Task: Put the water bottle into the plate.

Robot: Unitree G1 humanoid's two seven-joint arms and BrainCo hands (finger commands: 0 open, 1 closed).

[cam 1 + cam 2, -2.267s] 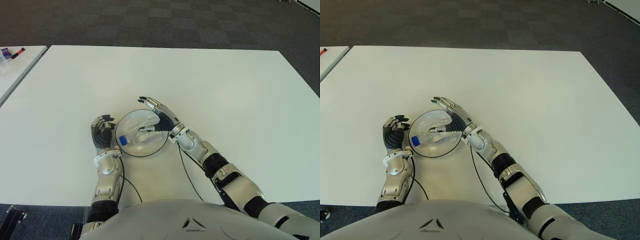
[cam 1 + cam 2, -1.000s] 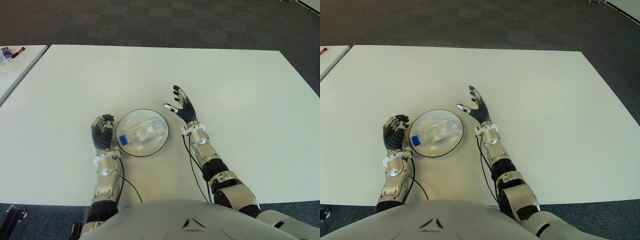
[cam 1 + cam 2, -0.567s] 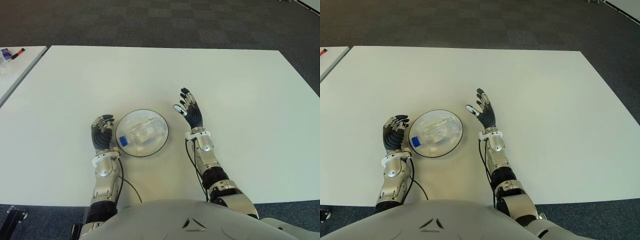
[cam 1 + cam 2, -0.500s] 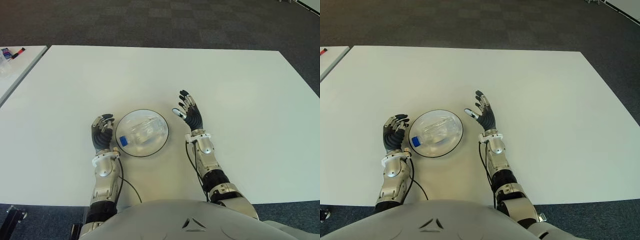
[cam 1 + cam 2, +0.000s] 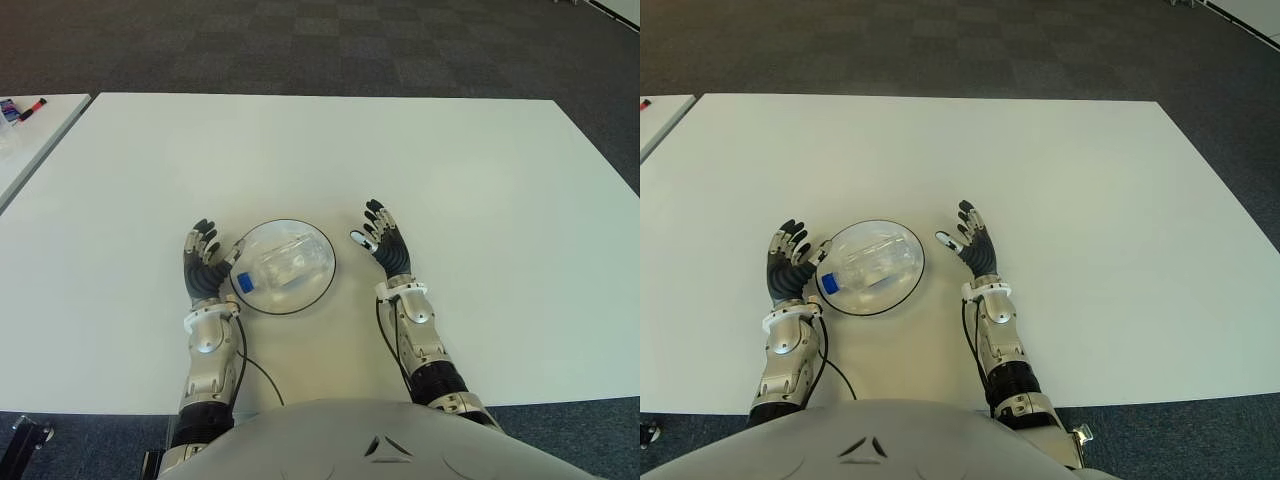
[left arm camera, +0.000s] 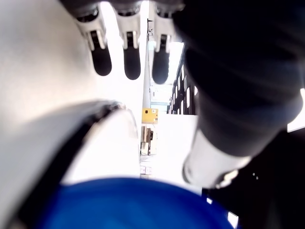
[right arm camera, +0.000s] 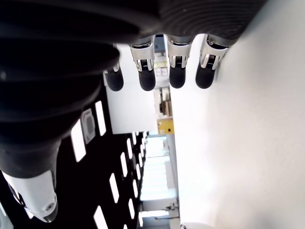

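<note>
A clear water bottle (image 5: 282,268) with a blue cap (image 5: 244,283) lies on its side in the round glass plate (image 5: 322,280) on the white table (image 5: 450,180). My left hand (image 5: 205,265) shows just left of the plate, fingers spread, holding nothing. My right hand (image 5: 383,243) shows to the right of the plate, a short gap away, fingers spread and empty. The blue cap (image 6: 128,205) and the plate rim (image 6: 86,129) fill the left wrist view close up. My fingers (image 7: 176,71), bare table and the room beyond appear in the right wrist view.
A second white table (image 5: 30,130) stands at the far left with a red marker (image 5: 30,104) on it. Dark carpet (image 5: 320,40) lies beyond the far edge. A cable (image 5: 255,370) runs from the left wrist toward my body.
My right hand has let go of the bottle, left the plate and drawn back to its right. My left hand's fingers have gone from curled to spread.
</note>
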